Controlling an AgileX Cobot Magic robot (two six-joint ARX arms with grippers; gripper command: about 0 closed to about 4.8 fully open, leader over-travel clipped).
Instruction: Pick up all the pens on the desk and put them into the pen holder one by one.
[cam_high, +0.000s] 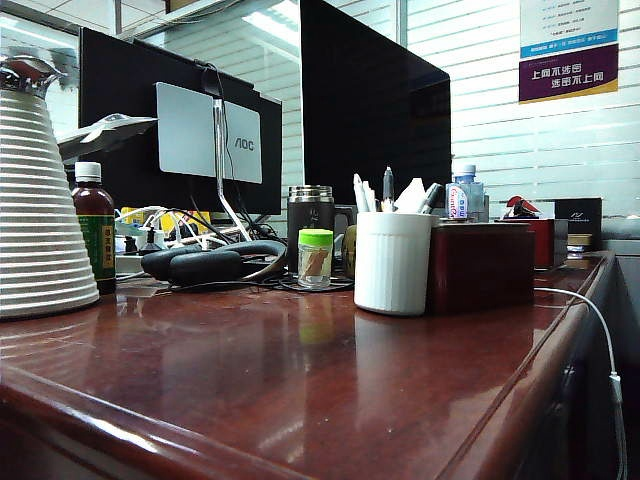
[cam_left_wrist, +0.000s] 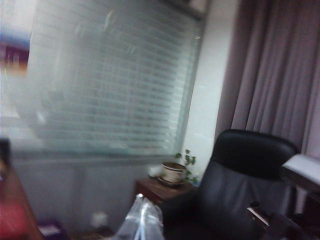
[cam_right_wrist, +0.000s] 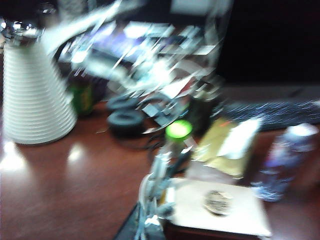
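The white ribbed pen holder (cam_high: 393, 262) stands on the reddish-brown desk (cam_high: 250, 370), against a dark red box. Several pens stick up out of it, among them a dark one (cam_high: 388, 184) and a silvery one (cam_high: 430, 197). No arm shows in the exterior view. My left gripper (cam_left_wrist: 142, 216) is raised and faces a window and a chair, its clear fingers together with nothing between them. My right gripper (cam_right_wrist: 155, 192) is raised well above the desk, shut; the blur hides whether anything sits beneath it.
A white ribbed cone (cam_high: 40, 220), a brown bottle (cam_high: 94, 240), headphones (cam_high: 205, 262), a green-capped jar (cam_high: 315, 258) and a dark mug (cam_high: 310, 215) stand behind. The dark red box (cam_high: 482, 265) is right of the holder. Monitors (cam_high: 370, 110) rise at the back.
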